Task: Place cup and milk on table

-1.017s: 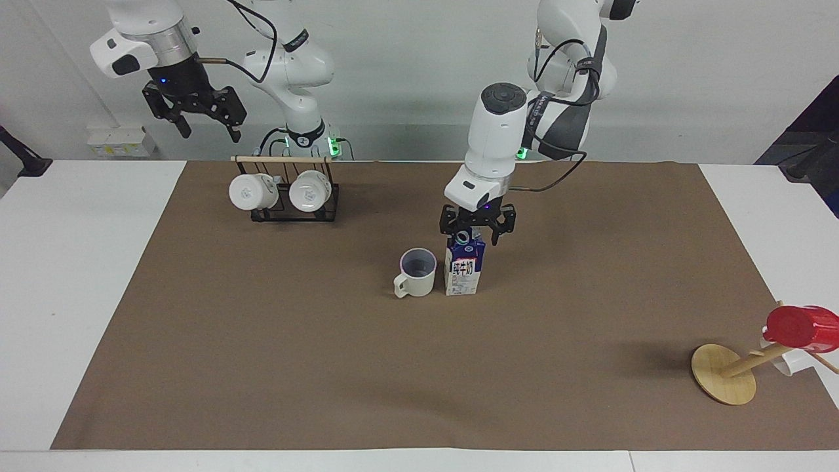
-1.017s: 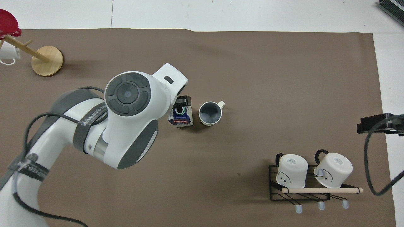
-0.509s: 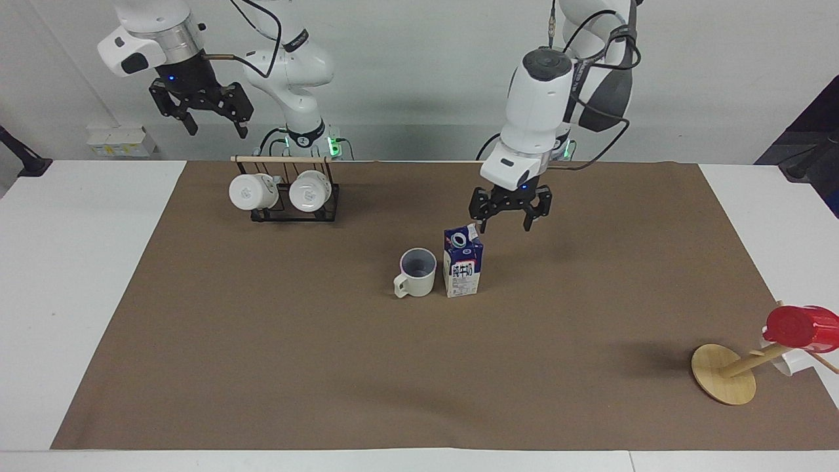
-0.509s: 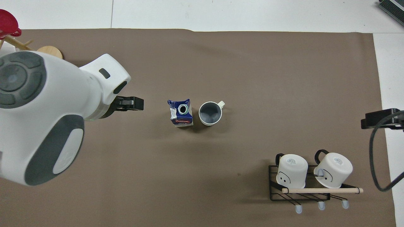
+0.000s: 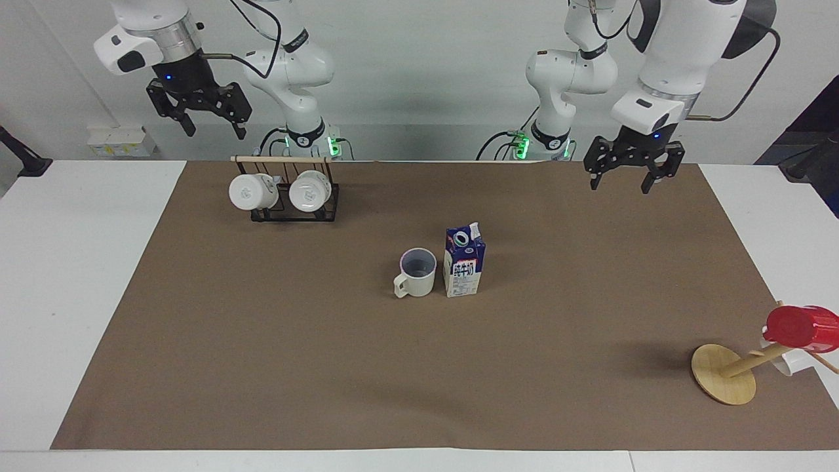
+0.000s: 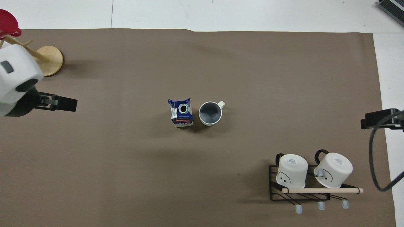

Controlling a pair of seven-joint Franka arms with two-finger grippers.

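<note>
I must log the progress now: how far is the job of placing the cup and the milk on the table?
Done, it seems: the beige mug and the milk carton stand upright side by side on the brown paper sheet of the table. In hand: nothing; the left claw and the right claw are both open, empty and raised. Left: nothing visible.

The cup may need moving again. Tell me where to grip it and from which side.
Grip the cup by its rim wall, coming straight down at the side toward the right arm's end. It stands upright and open-topped, the milk crowds its other side, and its handle points away from the robots.
</note>
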